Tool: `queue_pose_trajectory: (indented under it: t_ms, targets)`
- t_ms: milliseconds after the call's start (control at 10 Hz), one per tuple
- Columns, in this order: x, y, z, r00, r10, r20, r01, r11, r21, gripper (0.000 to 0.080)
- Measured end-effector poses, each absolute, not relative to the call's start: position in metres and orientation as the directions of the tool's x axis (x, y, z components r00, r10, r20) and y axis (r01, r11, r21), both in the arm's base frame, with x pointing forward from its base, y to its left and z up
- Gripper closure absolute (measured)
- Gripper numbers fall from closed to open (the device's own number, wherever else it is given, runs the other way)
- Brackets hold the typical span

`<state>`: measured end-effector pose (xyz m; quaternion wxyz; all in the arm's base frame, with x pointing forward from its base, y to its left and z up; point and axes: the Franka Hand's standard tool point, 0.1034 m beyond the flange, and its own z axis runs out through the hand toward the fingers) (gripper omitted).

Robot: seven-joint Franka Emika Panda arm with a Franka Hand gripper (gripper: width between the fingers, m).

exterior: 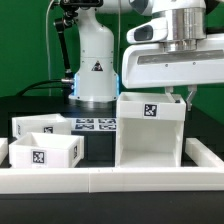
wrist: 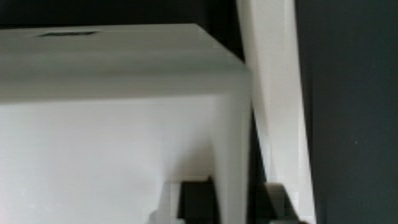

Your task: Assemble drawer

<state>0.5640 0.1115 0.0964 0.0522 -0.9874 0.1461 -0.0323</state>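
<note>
The drawer's large boxy shell (exterior: 150, 130) stands upright on the table at the exterior view's centre right, with a tag on its front face. My gripper (exterior: 183, 97) comes down from above onto the top of the shell's right wall. In the wrist view the two dark fingers (wrist: 199, 203) straddle that thin white wall (wrist: 249, 120), so the gripper (wrist: 238, 200) is shut on it. Two small open-topped trays lie at the exterior view's left, one in front (exterior: 42, 152) and one behind it (exterior: 38, 125).
The marker board (exterior: 95, 125) lies flat behind the trays, in front of the arm's white base (exterior: 95, 70). A long white border rail (exterior: 110, 182) runs along the table's front edge and up the right side.
</note>
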Motion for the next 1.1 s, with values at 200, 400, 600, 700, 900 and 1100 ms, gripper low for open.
queue_pose_trajectory:
  t_ms: [200,400,600,700,900,1100]
  targets:
    - [0.57,0.111,0.097,0.912,-0.409,0.043,-0.402,-0.908,-0.121,0.0761]
    - [0.577,0.108,0.099,0.871,-0.489,0.037,-0.481,-0.867,-0.132,0.0761]
    - [0.58,0.11,0.101,0.811,-0.584,0.024,-0.575,-0.805,-0.146,0.0761]
    - [0.58,0.111,0.102,0.796,-0.605,0.019,-0.596,-0.789,-0.151,0.0761]
    - [0.581,0.111,0.102,0.72,-0.694,-0.002,-0.686,-0.711,-0.158,0.0761]
    - [0.581,0.109,0.102,0.647,-0.762,-0.02,-0.755,-0.637,-0.157,0.0761]
